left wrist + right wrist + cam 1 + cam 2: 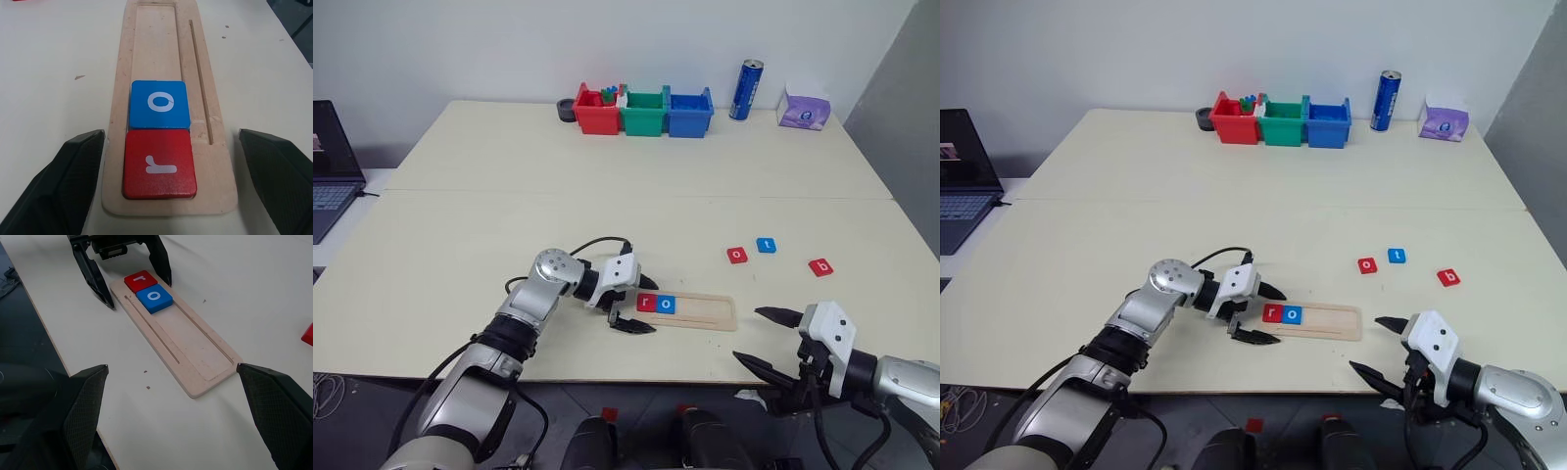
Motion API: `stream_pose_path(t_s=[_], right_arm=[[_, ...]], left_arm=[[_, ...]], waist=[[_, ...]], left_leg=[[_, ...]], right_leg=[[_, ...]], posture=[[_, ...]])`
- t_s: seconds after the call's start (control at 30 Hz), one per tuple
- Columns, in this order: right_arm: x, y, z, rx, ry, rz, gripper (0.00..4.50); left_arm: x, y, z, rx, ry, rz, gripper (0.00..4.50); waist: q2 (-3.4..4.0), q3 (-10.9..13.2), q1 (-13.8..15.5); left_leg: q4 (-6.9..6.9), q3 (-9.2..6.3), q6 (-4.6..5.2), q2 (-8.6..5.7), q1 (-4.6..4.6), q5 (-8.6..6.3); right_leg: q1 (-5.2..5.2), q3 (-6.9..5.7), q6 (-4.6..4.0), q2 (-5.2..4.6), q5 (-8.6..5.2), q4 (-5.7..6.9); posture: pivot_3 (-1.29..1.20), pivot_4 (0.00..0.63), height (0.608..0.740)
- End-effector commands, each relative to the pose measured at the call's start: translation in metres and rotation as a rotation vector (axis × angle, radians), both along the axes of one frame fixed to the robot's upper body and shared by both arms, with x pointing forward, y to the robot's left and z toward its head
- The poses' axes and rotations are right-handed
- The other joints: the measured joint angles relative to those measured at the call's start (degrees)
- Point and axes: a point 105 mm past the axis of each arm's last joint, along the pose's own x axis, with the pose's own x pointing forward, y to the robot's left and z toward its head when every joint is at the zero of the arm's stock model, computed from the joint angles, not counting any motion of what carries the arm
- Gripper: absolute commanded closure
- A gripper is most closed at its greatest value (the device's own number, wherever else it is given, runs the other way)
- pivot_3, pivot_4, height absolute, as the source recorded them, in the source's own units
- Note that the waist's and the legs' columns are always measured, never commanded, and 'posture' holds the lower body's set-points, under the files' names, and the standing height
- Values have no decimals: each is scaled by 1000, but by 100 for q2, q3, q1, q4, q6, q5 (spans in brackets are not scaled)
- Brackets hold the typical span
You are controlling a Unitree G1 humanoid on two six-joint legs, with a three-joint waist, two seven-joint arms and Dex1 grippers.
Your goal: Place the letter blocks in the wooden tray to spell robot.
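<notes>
here, right gripper [769, 340] spread wide, holding nothing, at the table's [607, 196] near edge. tray [705, 313] just inside that edge, red r [647, 303] and blue o [666, 305] at its left end; left gripper [639, 305] spread around that end. farther right: red o [736, 256], blue t [766, 245], red b [820, 266].

Pale wooden tray [705, 311] holds a red "r" block [647, 303] touching a blue "o" block [667, 305]. Loose beyond it: red "o" block [736, 256], blue "t" block [766, 245], red "b" block [820, 266].
</notes>
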Motion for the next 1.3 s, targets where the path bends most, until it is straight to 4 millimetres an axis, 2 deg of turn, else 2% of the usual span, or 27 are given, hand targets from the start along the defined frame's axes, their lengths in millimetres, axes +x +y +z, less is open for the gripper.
stream_pose_path(t_s=[0.03,0.23,0.33,0.53,0.67,0.83,0.97,1.13,1.3], right_arm=[[-3,3,6,-22,-31,38,0],[2,-4,9,-20,-50,12,0],[9,-15,13,-6,-72,-49,0],[27,-50,15,81,-113,-298,0],[56,-89,9,116,-145,-614,0],[84,-118,3,109,-176,-802,0],[101,-134,1,112,-186,-858,0],[116,-140,-10,124,-133,-850,0],[122,-142,-22,128,-78,-834,0]], left_arm=[[-1,-1,8,-13,-7,-16,34],[-1,2,18,-46,-58,-20,34],[-1,7,22,-53,-61,-10,34],[-5,20,31,-80,-72,27,34],[-4,26,40,-109,-106,101,34],[-9,25,62,-223,-113,163,34],[-19,30,68,-244,-87,165,34],[-24,35,80,-295,-49,175,34],[-30,54,77,-292,-59,177,34]], waist=[[0,0,-1],[0,0,0],[0,0,0],[0,0,-3],[1,0,-17],[4,-1,-15],[5,-1,-18],[7,0,-27],[9,0,-28]], left_leg=[[0,0,0,0,0,0],[0,-1,0,3,0,0],[0,-1,0,3,0,0],[-2,-1,0,11,0,0],[0,0,0,17,4,0],[0,7,1,17,4,1],[-5,7,1,17,2,0],[-6,8,1,17,3,0],[-6,12,1,16,4,0]], right_leg=[[0,0,0,0,0,0],[0,0,0,1,0,0],[0,0,0,1,0,0],[0,2,0,1,0,0],[-1,10,-1,0,1,6],[-1,15,0,-8,4,4],[-4,16,-5,-9,7,2],[-5,15,-24,-8,18,3],[-5,15,-25,-8,18,2]], posture=[[0,150,740],[0,150,740],[0,150,740],[0,150,740],[0,150,740],[0,150,740],[0,150,740],[0,150,740],[0,150,740]])
